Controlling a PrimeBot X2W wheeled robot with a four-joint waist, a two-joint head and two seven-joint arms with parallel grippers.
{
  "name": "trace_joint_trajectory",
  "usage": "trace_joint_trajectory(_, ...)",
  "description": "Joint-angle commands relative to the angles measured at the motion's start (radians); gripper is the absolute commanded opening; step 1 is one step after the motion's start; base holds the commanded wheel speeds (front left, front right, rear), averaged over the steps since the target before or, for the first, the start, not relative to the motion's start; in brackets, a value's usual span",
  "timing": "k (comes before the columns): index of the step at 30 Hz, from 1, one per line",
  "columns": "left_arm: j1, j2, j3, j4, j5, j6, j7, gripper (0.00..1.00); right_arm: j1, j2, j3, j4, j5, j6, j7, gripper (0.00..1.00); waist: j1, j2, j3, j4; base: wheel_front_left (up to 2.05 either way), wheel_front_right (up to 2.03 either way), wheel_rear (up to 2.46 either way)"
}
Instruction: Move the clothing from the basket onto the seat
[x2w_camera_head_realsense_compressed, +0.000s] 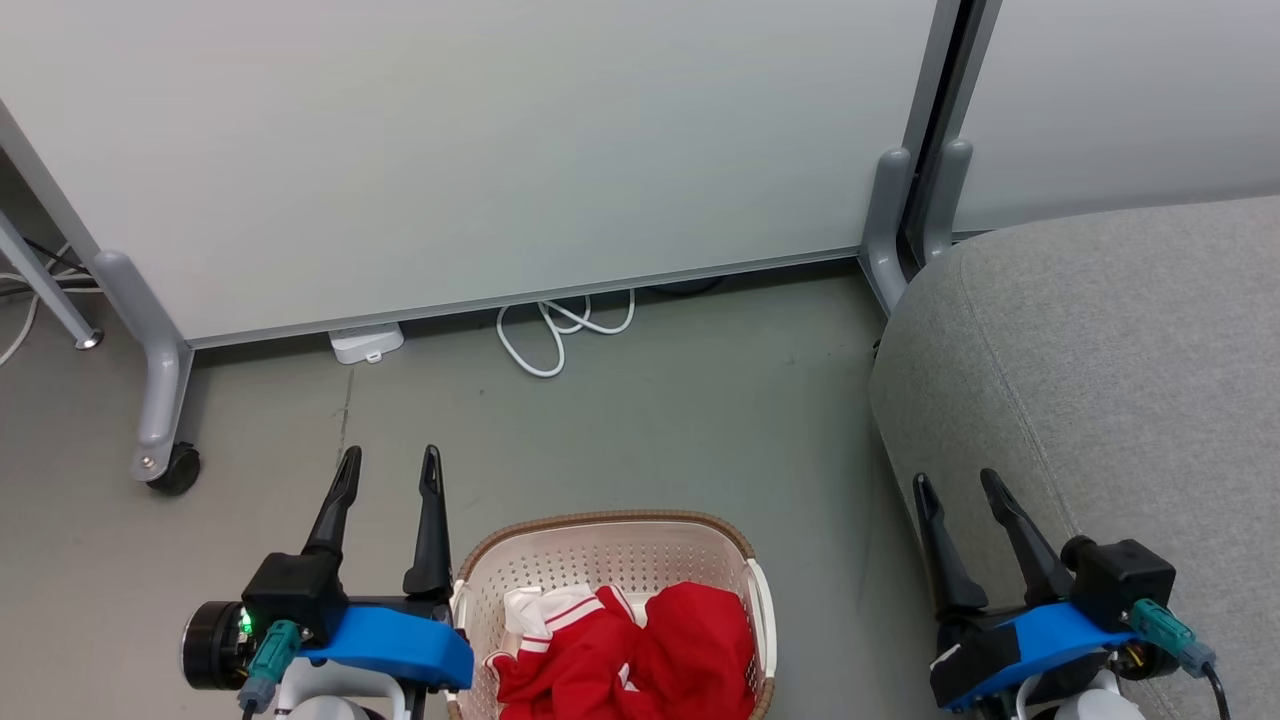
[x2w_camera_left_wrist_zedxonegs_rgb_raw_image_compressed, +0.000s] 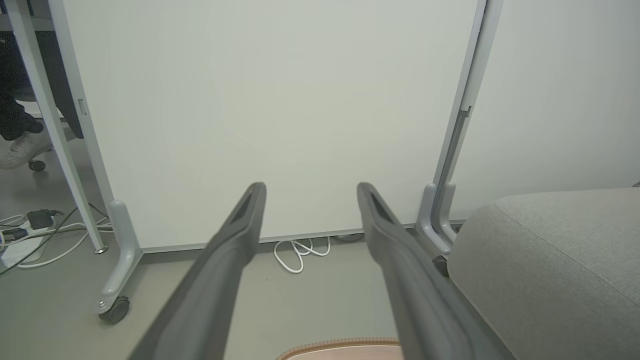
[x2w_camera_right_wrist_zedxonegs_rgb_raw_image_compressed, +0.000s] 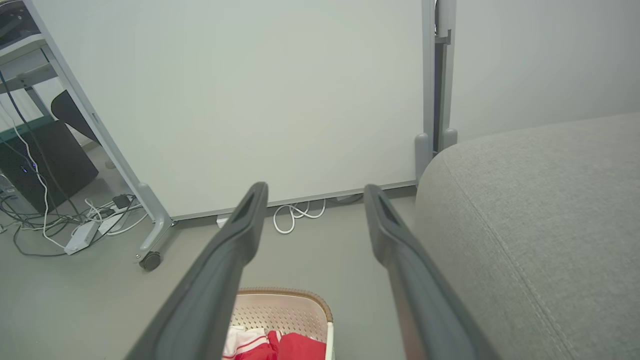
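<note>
Grey floor (x2w_camera_head_realsense_compressed: 700, 420) runs up to pale wheeled partition panels (x2w_camera_head_realsense_compressed: 500, 150). Crumpled bright red clothing with white striped trim (x2w_camera_head_realsense_compressed: 650, 650) lies inside the cream perforated plastic basket with a brown rim (x2w_camera_head_realsense_compressed: 600, 520). The basket stands on the floor left of the large grey fabric seat (x2w_camera_head_realsense_compressed: 1120, 380), apart from it. The left claw (x2w_camera_head_realsense_compressed: 390, 455) hovers just beside the basket, spread wide and empty. The right claw (x2w_camera_head_realsense_compressed: 955, 478) is likewise open at the seat's left edge.

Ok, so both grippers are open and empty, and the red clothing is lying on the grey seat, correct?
Not quite. The clothing lies in the basket on the floor, not on the seat; the head view shows this. The rest holds: the left gripper and the right gripper are both open and empty.
</note>
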Motion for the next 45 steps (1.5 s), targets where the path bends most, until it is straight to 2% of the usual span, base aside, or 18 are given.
trace_joint_trajectory(1,-0.017,0.004,-0.006,0.002,0.02,-0.005,-0.01,1.0,-0.015,-0.007,0.001,0.001,-0.023,0.002,-0.01,1.0,0.0,0.0,0.0,0.001,0.0,0.0,0.0)
trace_joint_trajectory(15,-0.016,0.004,-0.02,0.031,0.09,-0.01,-0.035,1.0,-0.014,-0.007,0.01,0.026,-0.116,0.002,-0.035,1.0,0.0,0.0,-0.005,0.004,0.0,0.0,0.0)
trace_joint_trajectory(45,-0.046,0.004,-0.018,0.086,0.085,-0.026,-0.034,1.0,-0.022,-0.007,0.01,0.047,-0.105,0.002,-0.034,1.0,0.0,0.0,0.002,0.0,0.0,0.0,0.0)
